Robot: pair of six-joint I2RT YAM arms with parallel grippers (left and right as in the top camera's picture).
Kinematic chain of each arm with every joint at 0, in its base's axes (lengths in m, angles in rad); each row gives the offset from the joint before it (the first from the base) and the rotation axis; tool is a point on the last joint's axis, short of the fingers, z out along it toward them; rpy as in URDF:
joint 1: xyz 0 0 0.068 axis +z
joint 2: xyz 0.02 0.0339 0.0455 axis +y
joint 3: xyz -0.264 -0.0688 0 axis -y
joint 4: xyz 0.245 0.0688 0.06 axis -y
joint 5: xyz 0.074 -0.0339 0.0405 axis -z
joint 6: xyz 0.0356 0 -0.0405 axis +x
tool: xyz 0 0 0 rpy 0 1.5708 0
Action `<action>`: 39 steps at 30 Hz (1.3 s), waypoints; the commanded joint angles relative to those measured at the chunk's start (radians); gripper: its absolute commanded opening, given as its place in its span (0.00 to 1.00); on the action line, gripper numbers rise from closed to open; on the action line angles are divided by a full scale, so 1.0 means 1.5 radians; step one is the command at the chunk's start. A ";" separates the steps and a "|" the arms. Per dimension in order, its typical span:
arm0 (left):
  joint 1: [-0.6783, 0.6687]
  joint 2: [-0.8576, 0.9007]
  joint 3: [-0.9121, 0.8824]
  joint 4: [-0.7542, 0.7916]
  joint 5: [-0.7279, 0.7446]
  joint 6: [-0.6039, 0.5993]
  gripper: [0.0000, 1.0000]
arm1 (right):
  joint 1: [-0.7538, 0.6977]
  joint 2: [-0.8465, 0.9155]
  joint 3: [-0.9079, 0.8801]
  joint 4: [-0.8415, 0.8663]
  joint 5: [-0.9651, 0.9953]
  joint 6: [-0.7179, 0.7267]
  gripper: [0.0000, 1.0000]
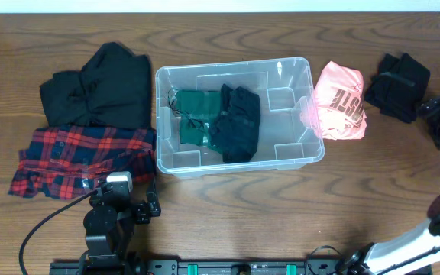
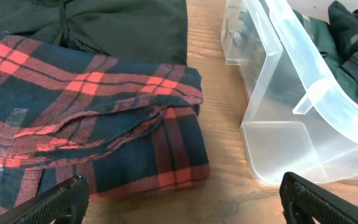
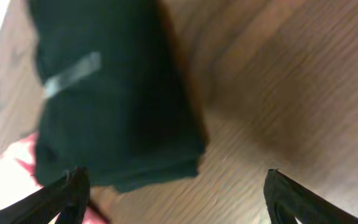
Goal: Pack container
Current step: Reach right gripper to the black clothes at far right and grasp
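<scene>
Left gripper (image 2: 185, 198) is hovering nearest the robot, just in front of the container's left front corner. Its jaws are standing wide and holding nothing, apparently lining up on the folded plaid shirt (image 1: 79, 160) lying just left of the container (image 1: 205, 166). Container is sitting open-topped on the table (image 1: 243, 218), with clothes lying on both its sides, so each arm is judged to be facing only a short carry. Inside it, a green garment (image 1: 192, 114) is lying in the left half and a dark garment (image 1: 237, 122) is overlapping it toward the middle. The right half is showing bare base, so packing is judged partly done. Pink item (image 1: 338, 99) is resting against the container's right rim. Right gripper (image 3: 176, 190) is hanging well right of the container, jaws spread wide and empty, pointing at a black folded cloth (image 1: 397, 85) lying right of the pink item. Black garment (image 1: 101, 92) is lying left of the container, beyond the shirt and lapping its far edge, probably waiting its turn
</scene>
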 commanded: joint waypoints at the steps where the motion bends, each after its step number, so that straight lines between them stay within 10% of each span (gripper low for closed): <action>1: -0.002 -0.005 -0.007 0.001 0.005 -0.005 0.98 | -0.003 0.047 -0.001 0.034 -0.043 -0.016 0.87; 21: -0.002 -0.005 -0.007 0.001 0.005 -0.006 0.98 | 0.054 0.132 -0.001 0.174 -0.070 0.038 0.64; 30: -0.002 -0.005 -0.007 0.001 0.005 -0.005 0.98 | 0.055 0.120 -0.001 0.126 -0.074 0.080 0.03; 39: -0.002 -0.005 -0.007 0.001 0.005 -0.006 0.98 | 0.059 -0.087 -0.001 0.009 -0.150 0.088 0.01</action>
